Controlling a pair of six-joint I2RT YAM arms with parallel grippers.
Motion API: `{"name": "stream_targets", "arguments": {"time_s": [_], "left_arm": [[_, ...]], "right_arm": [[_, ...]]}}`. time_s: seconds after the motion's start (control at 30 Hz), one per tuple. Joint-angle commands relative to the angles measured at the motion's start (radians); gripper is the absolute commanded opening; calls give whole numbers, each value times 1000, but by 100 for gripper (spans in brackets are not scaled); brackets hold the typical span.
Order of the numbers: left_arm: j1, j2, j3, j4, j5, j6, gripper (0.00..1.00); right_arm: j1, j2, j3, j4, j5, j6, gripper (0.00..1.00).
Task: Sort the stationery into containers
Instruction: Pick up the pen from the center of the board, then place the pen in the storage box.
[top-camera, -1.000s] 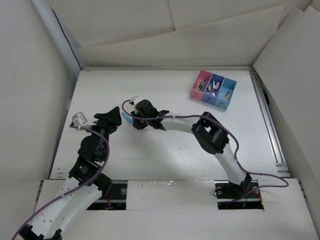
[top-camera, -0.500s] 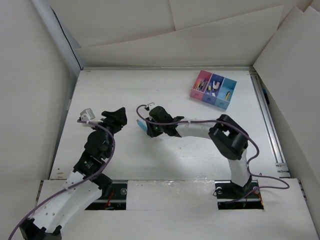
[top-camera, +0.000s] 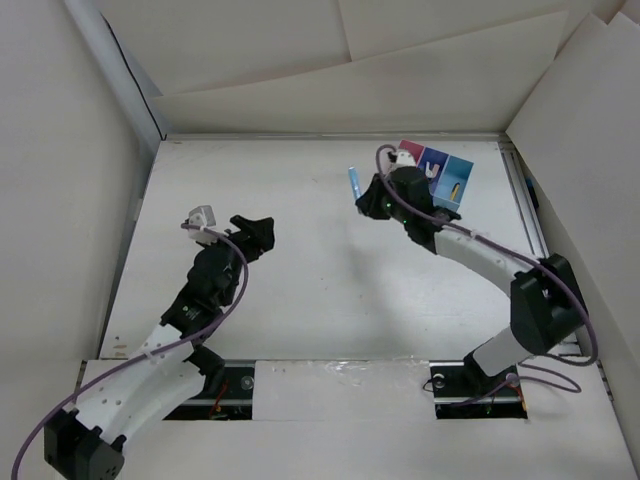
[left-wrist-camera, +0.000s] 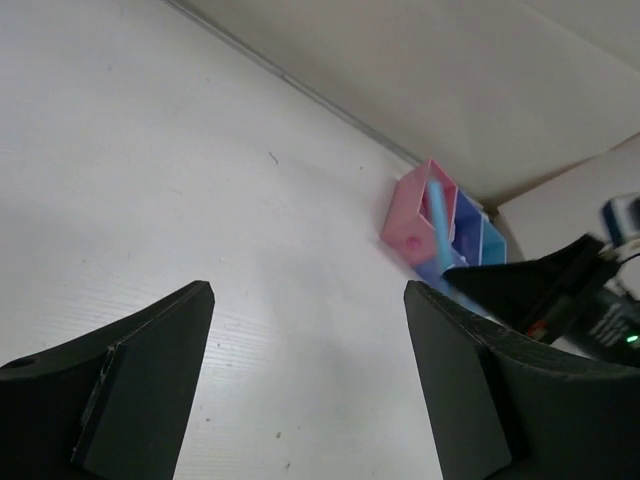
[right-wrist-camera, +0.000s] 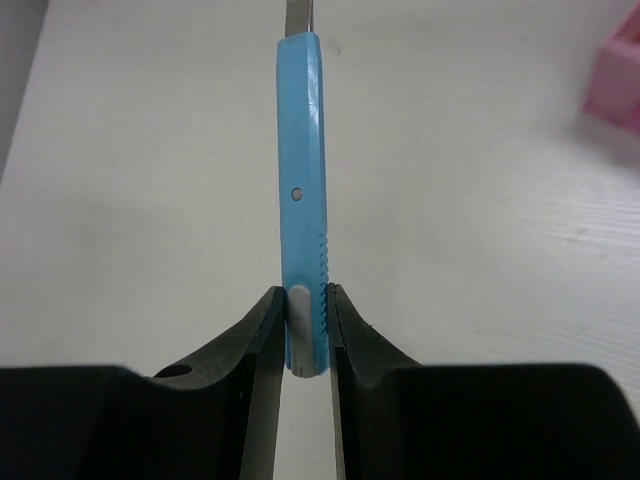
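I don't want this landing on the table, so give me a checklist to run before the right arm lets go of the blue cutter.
1. Grip on the blue cutter: ok, right jaws shut on its lower end.
2. Cutter over the tray: not ok, it hangs left of the pink compartment, above the table.
3. Room in the pink compartment: cannot tell, the right arm hides most of it.
4. Left jaws out of the way: ok, open, empty, far to the left.

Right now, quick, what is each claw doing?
Left gripper: open, holding nothing.
Right gripper: closed on a light blue cutter.
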Motion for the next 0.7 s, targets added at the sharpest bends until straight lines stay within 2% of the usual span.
{"name": "stream_targets", "arguments": {"time_s": [0.0, 0.23, 0.27, 0.3, 0.47, 0.67], "left_arm": [[4, 97, 66, 64, 105, 42, 76], [4, 204, 103, 88, 231, 73, 83], [4, 205, 103, 98, 231, 73, 94], [4, 215, 103, 98, 251, 84, 100], [4, 226, 103, 128, 283, 94, 100], [4, 235, 103, 128, 283, 104, 100]], "right_arm": [[-118, -117, -27, 73, 49, 37, 0], [-327, -139, -18, 1, 168, 66, 0], [-350, -124, -18, 1, 177, 78, 0], [-368, -114, -9, -8, 177, 90, 0], [-477, -27, 44, -50, 199, 109, 0], [-511, 48, 106, -90, 245, 120, 0]]}}
